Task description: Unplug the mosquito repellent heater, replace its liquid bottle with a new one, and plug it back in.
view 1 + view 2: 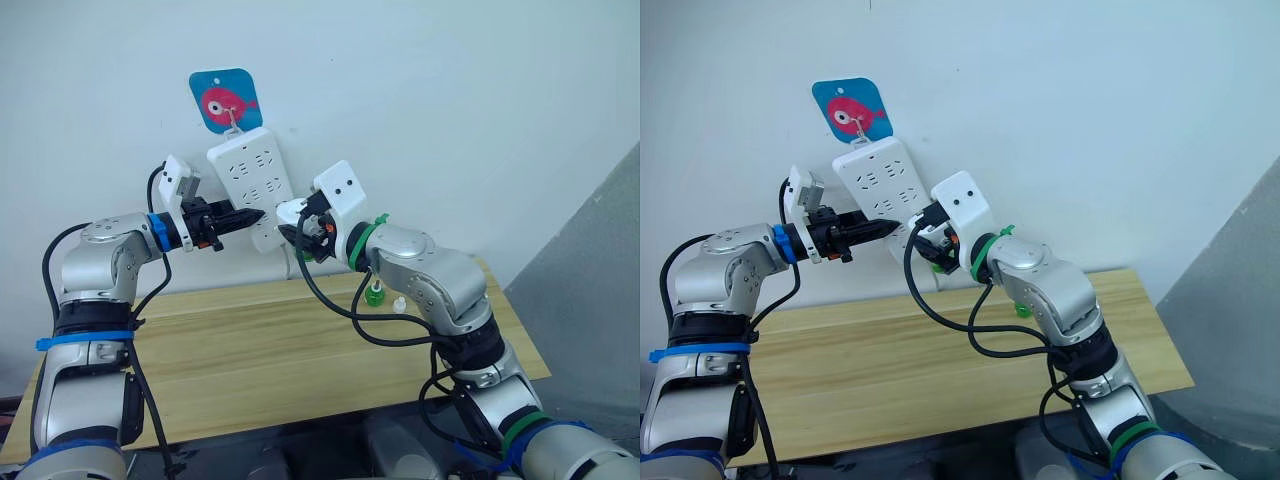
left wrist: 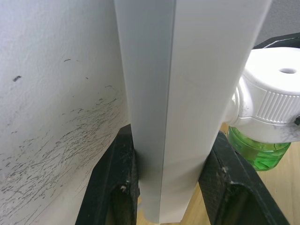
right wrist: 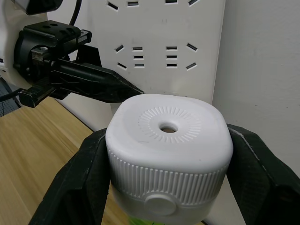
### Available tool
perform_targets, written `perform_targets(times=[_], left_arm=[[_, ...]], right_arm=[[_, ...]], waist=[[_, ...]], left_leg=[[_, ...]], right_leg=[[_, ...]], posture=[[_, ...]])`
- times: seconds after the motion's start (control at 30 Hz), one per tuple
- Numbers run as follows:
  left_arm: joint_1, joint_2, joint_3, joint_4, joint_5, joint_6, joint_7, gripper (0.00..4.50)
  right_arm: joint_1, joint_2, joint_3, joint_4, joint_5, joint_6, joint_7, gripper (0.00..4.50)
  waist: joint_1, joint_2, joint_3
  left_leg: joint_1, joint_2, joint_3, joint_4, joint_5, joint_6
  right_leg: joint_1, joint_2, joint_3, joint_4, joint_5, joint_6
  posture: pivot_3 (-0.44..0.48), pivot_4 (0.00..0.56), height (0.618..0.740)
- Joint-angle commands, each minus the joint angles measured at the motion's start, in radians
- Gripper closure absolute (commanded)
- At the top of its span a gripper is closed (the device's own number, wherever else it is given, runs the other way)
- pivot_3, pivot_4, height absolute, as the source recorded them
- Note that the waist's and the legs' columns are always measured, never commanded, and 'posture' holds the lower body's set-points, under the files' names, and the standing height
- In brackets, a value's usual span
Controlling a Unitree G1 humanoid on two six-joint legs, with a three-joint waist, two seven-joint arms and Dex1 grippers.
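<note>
Left gripper [image 1: 250,215] clamps the edge of the long white multi-socket power strip [image 1: 252,180] on the wall. Right gripper [image 3: 168,154] is closed on the small white rounded mosquito repellent heater [image 3: 169,147], green liquid bottle [image 2: 255,152] fitted, just beside the strip. Whether it's seated, can't tell; judging final plug-in stage.

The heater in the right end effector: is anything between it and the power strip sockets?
Nothing visible blocks it. The heater sits just off the power strip; the left end effector clamps the strip's edge, beside the sockets.
</note>
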Motion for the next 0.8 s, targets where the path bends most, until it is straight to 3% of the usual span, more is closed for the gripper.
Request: perform_targets(times=[0.03,0.8], left_arm=[[0.002,0.004,0.014,-0.040,-0.019,-0.001,-0.005,3.20],[0.007,0.007,0.012,-0.049,-0.029,0.007,0.005,3.20]], right_arm=[[-0.013,0.013,-0.010,-0.019,-0.003,-0.026,0.012,1.46],[0.004,0.016,-0.010,0.011,-0.056,-0.075,0.015,1.46]], waist=[[0.000,0.000,0.000],[0.000,0.000,0.000]], left_leg=[[0.000,0.000,0.000,0.000,0.000,0.000],[0.000,0.000,0.000,0.000,0.000,0.000]], right_leg=[[0.000,0.000,0.000,0.000,0.000,0.000],[0.000,0.000,0.000,0.001,0.000,0.000]], posture=[[-0.223,0.077,0.710],[-0.220,0.080,0.710]])
